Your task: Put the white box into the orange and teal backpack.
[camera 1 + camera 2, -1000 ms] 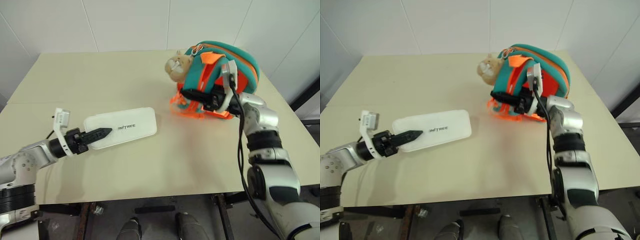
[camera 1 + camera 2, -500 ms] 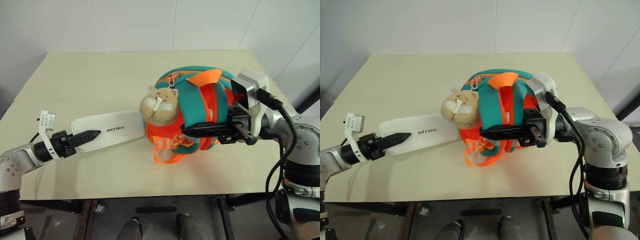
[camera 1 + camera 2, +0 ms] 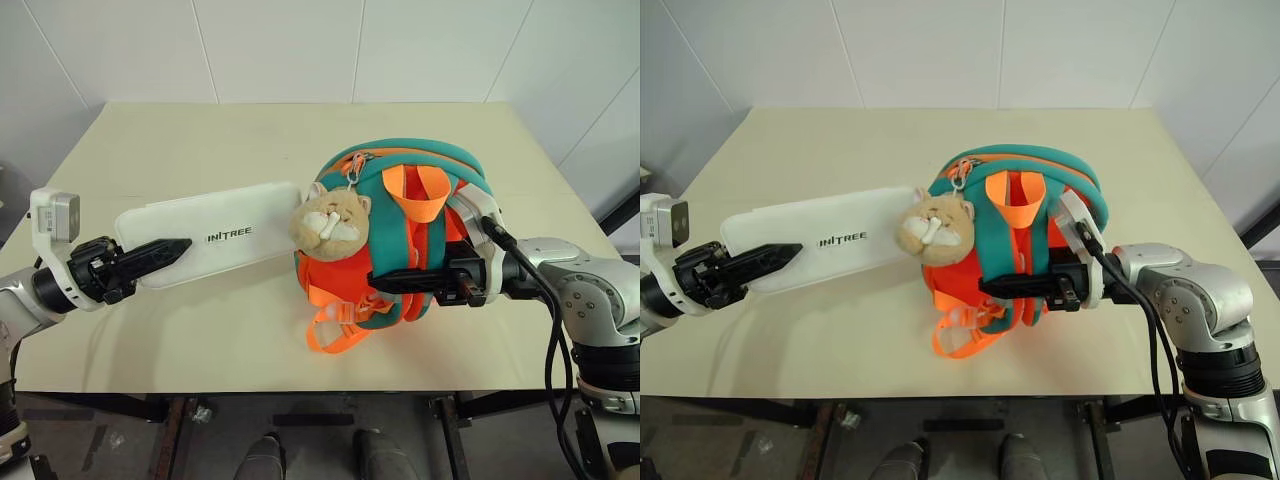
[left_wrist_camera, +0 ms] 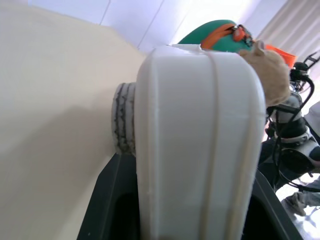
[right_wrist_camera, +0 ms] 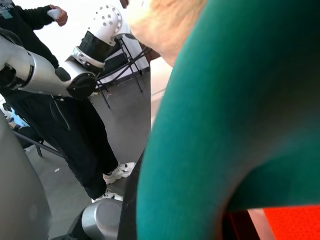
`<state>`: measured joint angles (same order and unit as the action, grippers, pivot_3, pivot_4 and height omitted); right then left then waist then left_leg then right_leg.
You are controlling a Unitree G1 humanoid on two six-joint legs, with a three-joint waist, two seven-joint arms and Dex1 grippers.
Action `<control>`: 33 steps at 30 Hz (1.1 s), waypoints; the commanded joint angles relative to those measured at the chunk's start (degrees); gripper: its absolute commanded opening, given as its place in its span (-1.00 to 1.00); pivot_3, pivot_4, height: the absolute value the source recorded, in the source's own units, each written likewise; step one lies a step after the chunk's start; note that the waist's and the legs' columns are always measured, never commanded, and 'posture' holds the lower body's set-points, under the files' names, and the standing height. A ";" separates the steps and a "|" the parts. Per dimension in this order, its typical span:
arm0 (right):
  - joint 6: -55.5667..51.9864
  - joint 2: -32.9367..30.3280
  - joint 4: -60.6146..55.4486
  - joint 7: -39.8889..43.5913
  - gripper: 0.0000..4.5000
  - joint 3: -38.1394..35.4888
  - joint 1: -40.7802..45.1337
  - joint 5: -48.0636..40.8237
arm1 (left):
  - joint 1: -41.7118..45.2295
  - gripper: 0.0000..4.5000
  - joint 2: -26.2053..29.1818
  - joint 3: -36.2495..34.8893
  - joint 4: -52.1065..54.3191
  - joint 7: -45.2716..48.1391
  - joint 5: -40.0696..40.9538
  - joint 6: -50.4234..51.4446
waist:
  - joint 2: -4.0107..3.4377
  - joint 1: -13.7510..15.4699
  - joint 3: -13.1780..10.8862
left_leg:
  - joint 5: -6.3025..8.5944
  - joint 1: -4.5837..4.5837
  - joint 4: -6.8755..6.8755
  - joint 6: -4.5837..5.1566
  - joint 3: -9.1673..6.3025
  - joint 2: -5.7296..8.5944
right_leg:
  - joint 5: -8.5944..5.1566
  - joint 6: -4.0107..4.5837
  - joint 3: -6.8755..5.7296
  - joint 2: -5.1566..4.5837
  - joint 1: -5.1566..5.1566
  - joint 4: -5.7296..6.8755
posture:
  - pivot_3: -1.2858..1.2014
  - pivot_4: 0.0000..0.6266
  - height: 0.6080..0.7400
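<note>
Left end effector (image 3: 170, 246) is clamping the white box (image 3: 215, 238), lifted beside the orange and teal backpack (image 3: 400, 240); right end effector (image 3: 390, 284) is gripping the backpack's strap; insertion is not yet begun

White box's (image 3: 205, 238) far end behind plush keychain (image 3: 331, 221)
</note>
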<state>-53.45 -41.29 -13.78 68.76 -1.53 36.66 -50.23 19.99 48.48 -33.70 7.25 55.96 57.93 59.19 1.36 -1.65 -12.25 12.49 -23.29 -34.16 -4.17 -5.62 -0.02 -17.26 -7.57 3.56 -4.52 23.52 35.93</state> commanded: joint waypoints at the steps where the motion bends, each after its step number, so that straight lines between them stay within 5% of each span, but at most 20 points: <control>1: 1.24 0.34 -0.80 0.76 -0.98 0.00 -0.32 -0.55 | 2.61 -0.43 0.61 0.13 3.80 0.66 2.01 -3.18 | 0.00 0.02 0.00 | 0.00 0.00 0.00 0.00 0.00 0.00 | 0.00 0.00 0.00 0.00 0.00 0.00 | 0.03 -0.52 1.00; 19: 2.27 1.24 -1.37 0.92 -0.98 1.00 -0.42 -0.13 | 17.62 -0.43 2.25 25.79 -1.23 14.48 -14.67 -18.79 | 0.01 0.05 -0.01 | 0.00 0.00 -0.03 0.01 0.00 0.02 | 0.01 -0.03 0.00 0.03 -0.03 0.01 | 0.03 -0.52 1.00; 33: 2.67 2.19 -3.72 -0.78 -0.98 1.03 -2.15 -0.53 | 38.12 -0.43 -17.07 38.17 -18.47 9.46 -30.35 -32.35 | 0.03 -0.03 -0.02 | 0.01 -0.07 -0.28 0.05 -0.02 0.03 | 0.06 -0.13 0.00 0.06 -0.06 0.07 | 0.03 -0.52 1.00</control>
<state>-51.36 -39.42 -15.40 67.99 -0.13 34.51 -49.64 56.28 32.42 4.24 -10.66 66.01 28.77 29.69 1.39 -1.68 -12.27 12.50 -23.36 -34.47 -4.13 -5.64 0.02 -17.20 -7.69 3.56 -4.46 23.46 36.00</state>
